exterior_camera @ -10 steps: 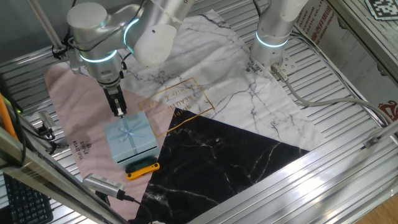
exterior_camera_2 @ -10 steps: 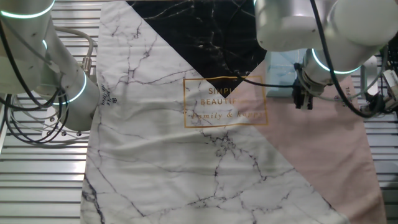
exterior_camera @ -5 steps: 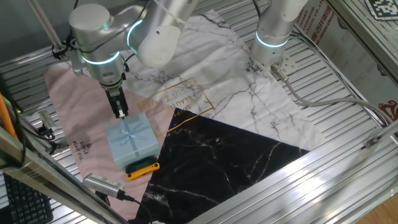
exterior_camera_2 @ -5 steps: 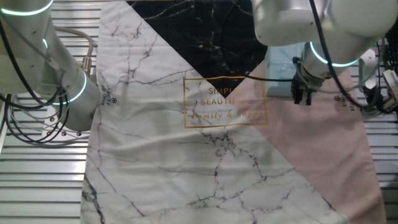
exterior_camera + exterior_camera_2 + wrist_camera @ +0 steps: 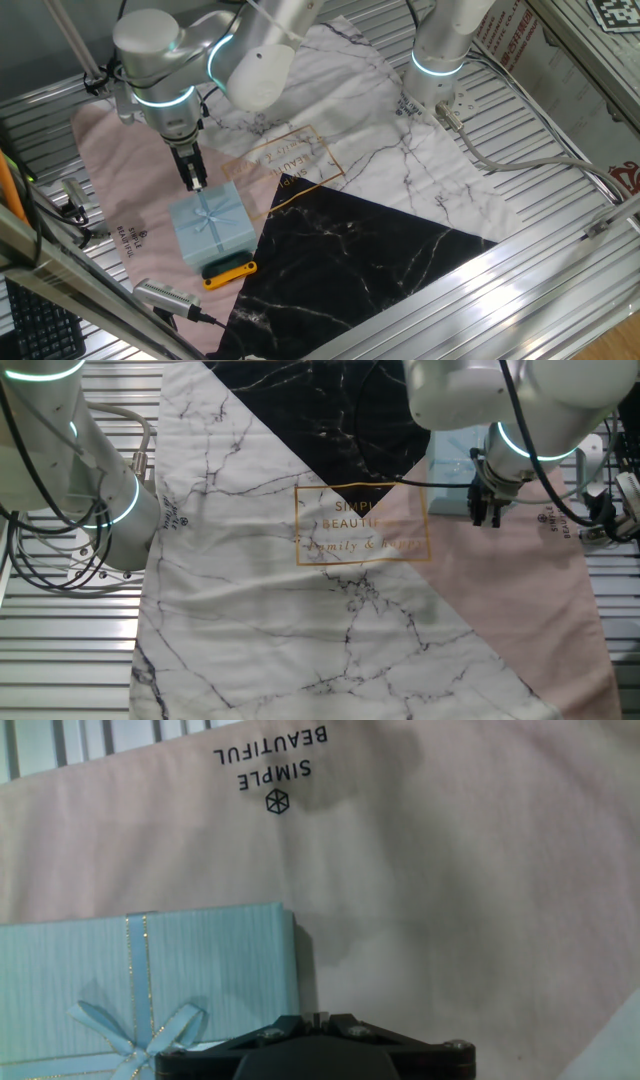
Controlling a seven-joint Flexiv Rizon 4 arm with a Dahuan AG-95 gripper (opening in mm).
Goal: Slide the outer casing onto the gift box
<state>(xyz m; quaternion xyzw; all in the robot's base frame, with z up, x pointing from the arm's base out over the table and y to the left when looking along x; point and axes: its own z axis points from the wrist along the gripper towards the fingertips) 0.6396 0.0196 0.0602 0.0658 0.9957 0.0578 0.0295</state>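
The gripper (image 5: 193, 183) was seen above the outer casing (image 5: 211, 222); its fingers were together.

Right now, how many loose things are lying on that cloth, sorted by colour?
Pale blue: 1, the ribboned box
Yellow-and-black: 1, the small bar beside the box
Total: 2

The arm reaches over the left side of the desk, wrist vertical. Its end effector (image 5: 195, 183) points straight down, fingers together.
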